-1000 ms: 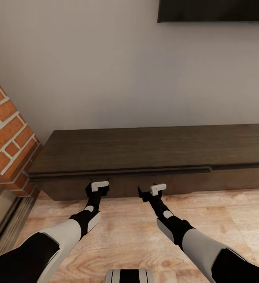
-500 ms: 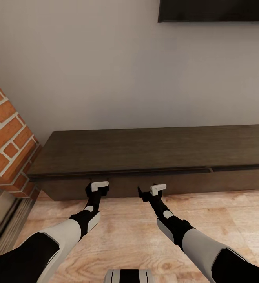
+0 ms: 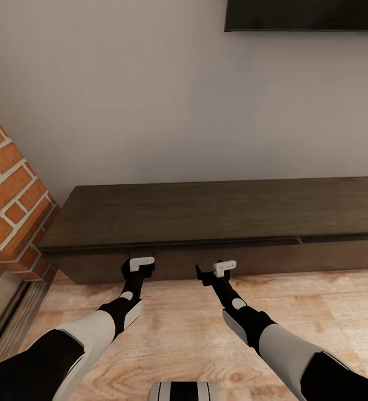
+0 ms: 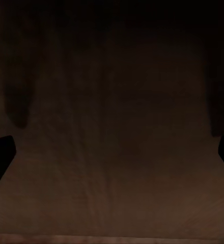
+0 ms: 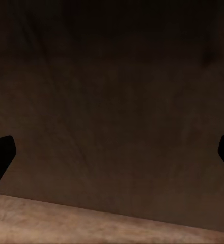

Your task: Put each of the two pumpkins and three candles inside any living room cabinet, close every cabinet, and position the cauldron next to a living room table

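Note:
The long, low dark-brown cabinet [image 3: 217, 209] stands against the wall in the head view. Its left drawer front [image 3: 173, 266] sits almost flush, with a thin dark seam under the top. My left gripper [image 3: 141, 266] and right gripper [image 3: 217, 270] are both held low against that drawer front. In the left wrist view the gripper [image 4: 112, 157] is open, its fingertips [image 4: 0, 157] wide apart with dark wood close between them. The right gripper [image 5: 112, 155] is open too, facing the drawer front [image 5: 112, 101] just above the floor. The pumpkins, candles, cauldron and table are out of view.
A red brick fireplace [image 3: 11, 189] juts out at the cabinet's left end. A dark screen [image 3: 306, 14] hangs on the grey wall above. Light wooden floor [image 3: 184, 334] lies between me and the cabinet.
The left drawer's protruding lip has narrowed, so the drawer has slid inward. Both arms have hardly moved.

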{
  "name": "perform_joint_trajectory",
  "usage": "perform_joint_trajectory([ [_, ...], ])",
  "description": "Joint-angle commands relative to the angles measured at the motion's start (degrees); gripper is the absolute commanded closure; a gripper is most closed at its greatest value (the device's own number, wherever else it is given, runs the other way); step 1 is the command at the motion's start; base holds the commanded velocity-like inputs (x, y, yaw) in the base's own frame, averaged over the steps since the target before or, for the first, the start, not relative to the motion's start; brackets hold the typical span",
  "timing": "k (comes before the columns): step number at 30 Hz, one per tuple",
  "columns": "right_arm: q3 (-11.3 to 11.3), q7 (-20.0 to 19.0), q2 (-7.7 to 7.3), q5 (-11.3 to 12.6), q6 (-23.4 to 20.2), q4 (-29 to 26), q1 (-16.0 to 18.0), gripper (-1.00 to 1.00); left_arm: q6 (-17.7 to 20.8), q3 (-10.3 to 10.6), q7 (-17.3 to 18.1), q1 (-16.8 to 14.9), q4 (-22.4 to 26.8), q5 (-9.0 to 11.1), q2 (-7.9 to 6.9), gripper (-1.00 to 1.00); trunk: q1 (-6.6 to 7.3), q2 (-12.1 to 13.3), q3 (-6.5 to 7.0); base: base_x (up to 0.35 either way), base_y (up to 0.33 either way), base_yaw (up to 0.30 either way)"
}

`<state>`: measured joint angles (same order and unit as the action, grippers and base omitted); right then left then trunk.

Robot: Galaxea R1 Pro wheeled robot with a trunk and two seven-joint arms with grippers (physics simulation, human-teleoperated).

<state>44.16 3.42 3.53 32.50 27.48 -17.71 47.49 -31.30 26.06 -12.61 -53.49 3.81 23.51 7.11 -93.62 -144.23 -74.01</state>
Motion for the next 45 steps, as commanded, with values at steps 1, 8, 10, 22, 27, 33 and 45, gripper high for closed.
perform_joint_trajectory([
  [1, 0.48, 0.36, -0.01, 0.29, 0.21, 0.04, 0.06, -1.00, -0.14, 0.39, -0.40, -0.04, -0.03, 0.22, 0.01, -1.00, 0.01, -0.02, -0.04, 0.039, 0.000, 0.000],
  [8, 0.48, 0.36, -0.01, 0.29, 0.21, -0.01, 0.06, -1.00, -0.16, 0.39, -0.40, -0.04, -0.12, 0.22, 0.01, -1.00, 0.01, -0.02, -0.04, 0.058, 0.000, 0.000],
  [10, 0.48, 0.36, -0.01, 0.29, 0.21, 0.02, 0.06, -1.00, -0.14, 0.39, -0.40, -0.04, -0.14, 0.22, 0.01, -1.00, 0.01, -0.02, -0.04, 0.005, 0.000, 0.000],
  [22, 0.48, 0.36, -0.01, 0.29, 0.21, 0.02, 0.06, -1.00, -0.10, 0.39, -0.40, -0.04, -0.21, 0.22, 0.01, -1.00, 0.01, -0.02, -0.04, -0.006, 0.000, 0.000],
  [27, 0.48, 0.36, -0.01, 0.29, 0.21, 0.03, 0.06, -1.00, -0.08, 0.38, -0.40, -0.04, -0.21, 0.22, 0.01, -1.00, 0.01, -0.02, -0.04, -0.211, 0.000, 0.000],
  [33, 0.48, 0.36, -0.01, 0.29, 0.21, 0.02, 0.06, -1.00, -0.08, 0.34, -0.40, -0.04, -0.21, 0.22, -0.05, -1.00, 0.01, -0.02, -0.04, -0.272, 0.000, 0.000],
  [45, 0.34, 0.56, -0.01, 0.37, -0.21, -0.21, 0.06, -1.00, -0.15, 0.23, -0.35, -0.04, -0.11, 0.45, -1.65, -1.00, 0.01, -0.02, -0.04, -0.126, 0.000, 0.000],
])
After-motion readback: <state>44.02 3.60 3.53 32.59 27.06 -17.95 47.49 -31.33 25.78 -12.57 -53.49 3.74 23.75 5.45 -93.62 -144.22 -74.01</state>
